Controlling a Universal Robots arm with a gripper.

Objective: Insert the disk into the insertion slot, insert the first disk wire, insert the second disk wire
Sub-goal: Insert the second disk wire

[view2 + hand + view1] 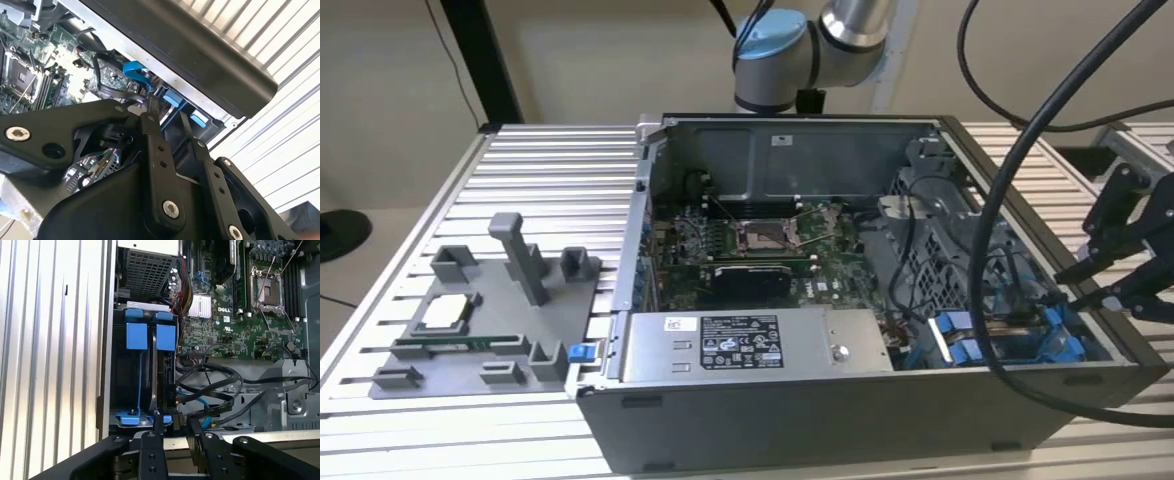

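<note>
**A:** Quick one: where's the gripper [1070,285]?

**B:** I have it at the open computer case [854,420], at the corner on the exterior view's right, just above the case rim. In both wrist views its black fingers [152,450] point into the drive bay.

**A:** Clamped on anything?

**B:** No. The fingers stand apart with a clear gap between them, and I see nothing pinched in it. I'm logging it as empty.

**A:** And the disk?

**B:** In the first wrist view the disk [166,385] stands on edge inside the slot [136,336]. It's a dark slab between the blue rails, with two blue tabs at its far end. One fingertip is just beside the small blue tab at the near end. I can't tell whether it's touching.

**A:** Wires?

**B:** The black wires [210,372] and a blue wire [200,402] loop beside the slot, between it and the green board [225,330]. I can't tell whether any plug is seated in the disk.

**A:** Anything else to tag?

**B:** The case sits on a slatted metal table [547,170]. A grey power box [747,345] with a sticker lies along the case's near wall in the exterior view. A grey parts tray [480,330] sits on the table at the exterior view's left, well apart from the gripper.
</note>
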